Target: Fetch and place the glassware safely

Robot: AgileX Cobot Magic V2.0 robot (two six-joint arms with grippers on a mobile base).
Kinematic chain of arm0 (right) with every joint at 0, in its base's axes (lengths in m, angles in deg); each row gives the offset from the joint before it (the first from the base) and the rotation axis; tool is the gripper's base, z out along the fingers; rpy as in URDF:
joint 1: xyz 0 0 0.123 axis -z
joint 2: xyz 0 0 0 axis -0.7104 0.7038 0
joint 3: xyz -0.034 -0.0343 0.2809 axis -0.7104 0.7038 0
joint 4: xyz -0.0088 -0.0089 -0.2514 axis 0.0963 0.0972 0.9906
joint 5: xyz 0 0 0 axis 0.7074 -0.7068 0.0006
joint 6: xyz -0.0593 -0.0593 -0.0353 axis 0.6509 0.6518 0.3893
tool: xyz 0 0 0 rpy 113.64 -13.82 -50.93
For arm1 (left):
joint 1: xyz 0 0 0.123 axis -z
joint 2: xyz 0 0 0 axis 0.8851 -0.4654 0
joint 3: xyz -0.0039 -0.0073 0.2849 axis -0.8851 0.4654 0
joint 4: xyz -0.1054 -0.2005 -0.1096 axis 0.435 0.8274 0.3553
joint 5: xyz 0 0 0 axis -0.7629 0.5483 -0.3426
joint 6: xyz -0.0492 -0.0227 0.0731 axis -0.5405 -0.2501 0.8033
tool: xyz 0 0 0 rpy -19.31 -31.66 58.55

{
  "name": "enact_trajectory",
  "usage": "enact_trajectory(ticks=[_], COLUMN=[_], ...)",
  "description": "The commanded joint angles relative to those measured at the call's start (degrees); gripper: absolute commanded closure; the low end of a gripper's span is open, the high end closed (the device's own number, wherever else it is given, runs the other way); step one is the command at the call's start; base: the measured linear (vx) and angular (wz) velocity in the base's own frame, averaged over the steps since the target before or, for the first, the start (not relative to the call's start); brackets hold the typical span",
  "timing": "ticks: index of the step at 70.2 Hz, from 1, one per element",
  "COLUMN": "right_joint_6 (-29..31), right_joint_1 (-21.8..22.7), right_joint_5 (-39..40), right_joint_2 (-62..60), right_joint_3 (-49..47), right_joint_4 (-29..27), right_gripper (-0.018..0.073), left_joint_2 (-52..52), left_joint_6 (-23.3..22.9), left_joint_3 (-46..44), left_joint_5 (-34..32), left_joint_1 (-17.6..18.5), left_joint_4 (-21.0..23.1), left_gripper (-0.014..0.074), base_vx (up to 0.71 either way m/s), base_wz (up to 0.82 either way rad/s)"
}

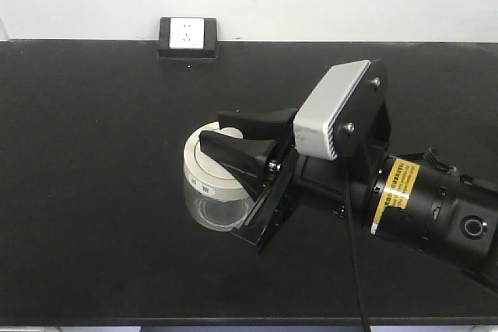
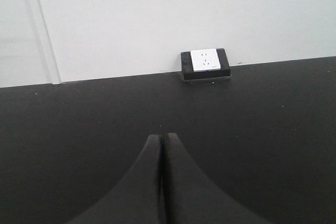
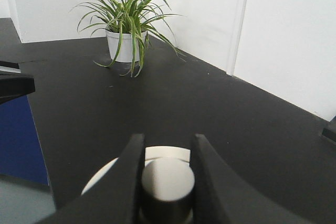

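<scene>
Gripping the round knob (image 3: 168,182) on a cream-white lid (image 3: 100,179), our right gripper (image 3: 168,148) presses one black finger against each side of it. In the front view we see this gripper reaching in from the right. Its fingers lie across the lid of a small clear glass jar (image 1: 204,206), which hangs tilted above the table beneath the fingertips. Our left gripper (image 2: 161,139) is clenched on nothing, and its two fingers touch along their inner edges.

Under both grippers spreads a wide, matte black table (image 1: 93,192). Far beyond the right gripper's tips, a spider plant (image 3: 126,9) in a white pot (image 3: 122,45) stands near the table's end, with white walls behind it. To that gripper's left, below the table edge, we see a blue panel (image 3: 18,135). Ahead of the left gripper, a white socket (image 2: 205,60) in a black housing sits where the table meets the wall.

A small label (image 1: 206,188) on the lid rim, just beside the right gripper's nearer finger, carries marks too small to read. A yellow label (image 1: 399,184) with black print wraps the arm behind the gripper, and we cannot read it either.
</scene>
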Motion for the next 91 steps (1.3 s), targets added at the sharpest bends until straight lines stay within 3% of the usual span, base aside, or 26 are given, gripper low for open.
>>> enact_trajectory(ticks=[1, 91], right_joint_6=[0.1, 0.1], right_joint_1=[0.1, 0.1], right_joint_5=[4.9, 4.9], right_joint_2=[-1.7, -1.5], right_joint_3=[-1.8, -1.8], right_joint_4=[-1.4, -1.4], right_gripper=[0.0563, 0.0563], left_joint_2=[-0.5, -0.5], left_joint_6=[-0.2, -0.2], left_joint_3=[-1.8, -1.8], left_joint_5=[-4.3, -4.3], left_joint_1=[0.4, 0.5], left_joint_4=[0.5, 0.5], left_gripper=[0.0603, 0.0603], base_vx=[0.09, 0.03], base_wz=[0.04, 0.01])
